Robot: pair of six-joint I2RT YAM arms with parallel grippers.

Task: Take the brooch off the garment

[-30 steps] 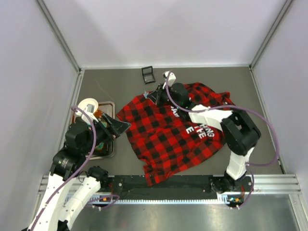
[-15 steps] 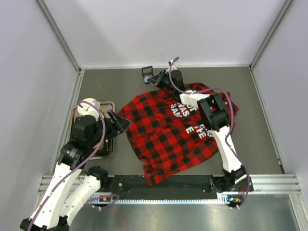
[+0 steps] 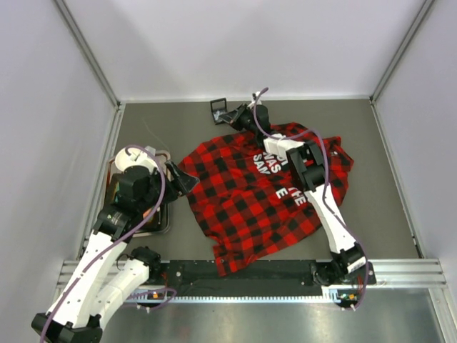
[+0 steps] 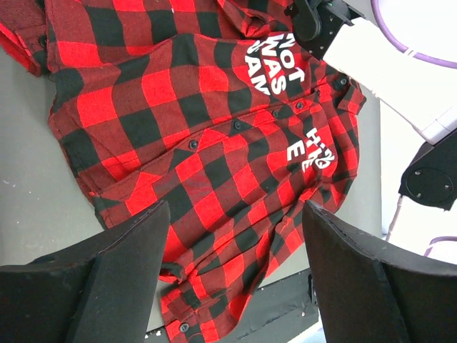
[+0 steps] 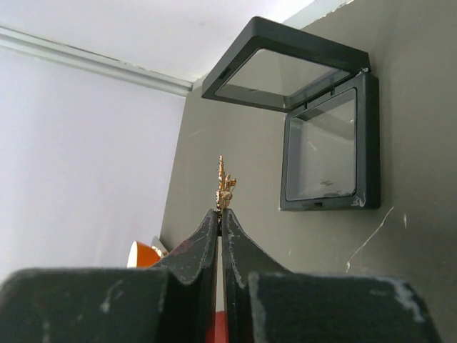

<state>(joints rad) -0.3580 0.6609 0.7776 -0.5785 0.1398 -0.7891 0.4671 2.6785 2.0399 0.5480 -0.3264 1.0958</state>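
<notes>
Where right fingers (image 5: 204, 241) meet, brooch (image 5: 225, 187) juts above tips

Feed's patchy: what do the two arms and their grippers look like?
Both the left arm and right arm have white link shells and black joint housings, each trailed by a looping purple cable. Left fingers are matte black wedges; right fingers are black too, flecked with pale scuffs.

Place: robot test cell in a lab.
Table (image 3: 178, 128): bare grey top.
Walls (image 3: 250, 43): plain pale panels enclosing the table's far side and flanks.
Rail (image 3: 407, 270): aluminium track at the table's near edge, holding a white left arm (image 3: 100, 246) and right arm (image 3: 330, 218).
</notes>
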